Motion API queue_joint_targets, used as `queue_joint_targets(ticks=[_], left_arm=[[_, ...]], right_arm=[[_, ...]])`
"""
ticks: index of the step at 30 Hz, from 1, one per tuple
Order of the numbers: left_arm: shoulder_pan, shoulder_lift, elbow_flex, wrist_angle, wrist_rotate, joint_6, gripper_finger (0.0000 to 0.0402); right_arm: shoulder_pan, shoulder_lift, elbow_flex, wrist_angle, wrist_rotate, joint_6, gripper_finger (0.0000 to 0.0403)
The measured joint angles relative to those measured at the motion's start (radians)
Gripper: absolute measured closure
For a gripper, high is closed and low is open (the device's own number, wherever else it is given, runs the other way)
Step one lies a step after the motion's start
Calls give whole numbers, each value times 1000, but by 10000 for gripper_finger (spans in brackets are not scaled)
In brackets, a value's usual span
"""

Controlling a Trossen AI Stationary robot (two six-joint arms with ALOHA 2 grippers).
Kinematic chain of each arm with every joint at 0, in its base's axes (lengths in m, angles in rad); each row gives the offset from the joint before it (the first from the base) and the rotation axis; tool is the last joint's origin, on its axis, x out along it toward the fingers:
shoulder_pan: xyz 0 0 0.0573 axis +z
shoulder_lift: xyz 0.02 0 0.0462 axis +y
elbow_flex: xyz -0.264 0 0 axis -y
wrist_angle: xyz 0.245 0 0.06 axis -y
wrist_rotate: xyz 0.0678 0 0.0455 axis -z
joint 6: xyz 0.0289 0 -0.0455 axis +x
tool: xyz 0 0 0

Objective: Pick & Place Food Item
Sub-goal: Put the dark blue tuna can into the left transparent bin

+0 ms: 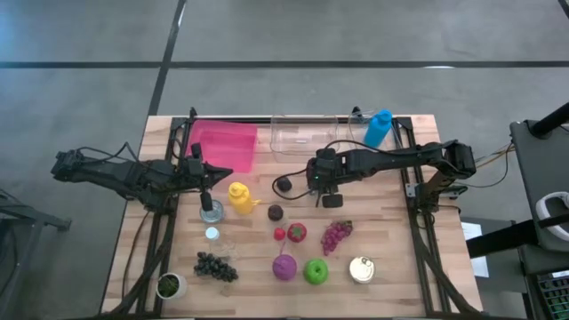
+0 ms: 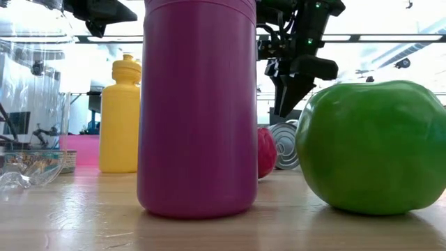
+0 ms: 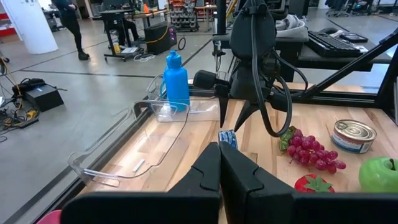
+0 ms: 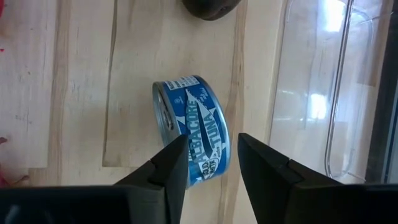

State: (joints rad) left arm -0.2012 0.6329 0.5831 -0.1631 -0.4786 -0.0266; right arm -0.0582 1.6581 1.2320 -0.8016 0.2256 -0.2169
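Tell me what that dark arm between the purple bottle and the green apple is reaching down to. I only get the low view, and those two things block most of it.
Observer: It is the right arm. Under it, a blue tuna can lies on its side on the wooden table.
Operator: Has it grabbed the can?
Observer: Not that I can see. The right gripper has its fingers open, and the can shows in the gap beyond them.
Operator: Is there a second arm?
Observer: Yes. The left gripper, fingers shut, waits on the table's left side, beside a yellow bottle.
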Motion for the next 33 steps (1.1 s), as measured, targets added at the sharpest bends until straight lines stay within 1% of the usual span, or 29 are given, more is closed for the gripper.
queue_joint_targets(ticks=[9, 15, 21, 23, 27, 33], left_arm=[[0, 0, 0, 0, 0, 0, 400], [0, 0, 0, 0, 0, 0, 400], [0, 0, 0, 0, 0, 0, 400], [0, 0, 0, 0, 0, 0, 400], [0, 0, 0, 0, 0, 0, 400], [0, 0, 0, 0, 0, 0, 400]], right_arm=[[0, 0, 0, 0, 2, -1, 253], [0, 0, 0, 7, 17, -3, 238], [-2, 0, 0, 7, 16, -4, 199], [-2, 0, 0, 5, -6, -4, 184], [-5, 0, 0, -2, -91, -16, 157], [-16, 0, -6, 0, -95, -84, 125]])
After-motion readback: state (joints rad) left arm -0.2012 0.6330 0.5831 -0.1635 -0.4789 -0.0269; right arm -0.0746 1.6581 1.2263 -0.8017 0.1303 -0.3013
